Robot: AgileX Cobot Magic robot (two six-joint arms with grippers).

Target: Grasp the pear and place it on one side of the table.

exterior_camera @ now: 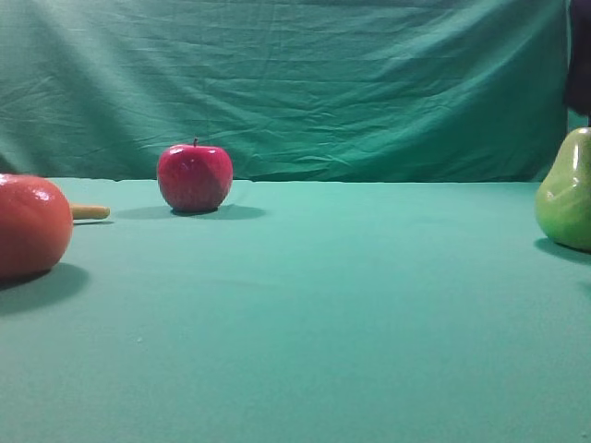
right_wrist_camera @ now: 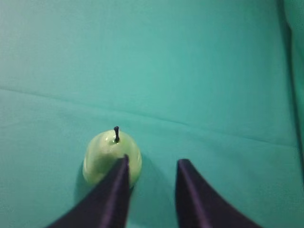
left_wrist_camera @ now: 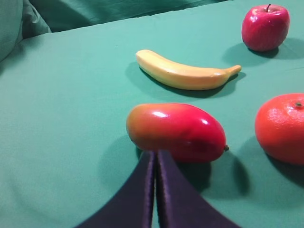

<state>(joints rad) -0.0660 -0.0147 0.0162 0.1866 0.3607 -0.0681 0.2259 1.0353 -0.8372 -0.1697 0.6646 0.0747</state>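
The yellow-green pear [exterior_camera: 565, 194] stands upright on the teal table [exterior_camera: 323, 305] at the far right edge of the exterior view, partly cut off. In the right wrist view the pear [right_wrist_camera: 107, 149] is seen from above, with its dark stem pointing up. My right gripper [right_wrist_camera: 152, 164] is open above it. The pear lies outside the gap, behind the left fingertip [right_wrist_camera: 122, 166], and only cloth shows between the fingers. My left gripper [left_wrist_camera: 156, 154] is shut and empty, its tips just in front of a red mango [left_wrist_camera: 175, 130].
A red apple [exterior_camera: 194, 177] sits at the back left and an orange-red round fruit [exterior_camera: 30, 226] at the left edge. The left wrist view also shows a yellow banana [left_wrist_camera: 183, 73] beyond the mango. A wrinkled teal backdrop hangs behind the table.
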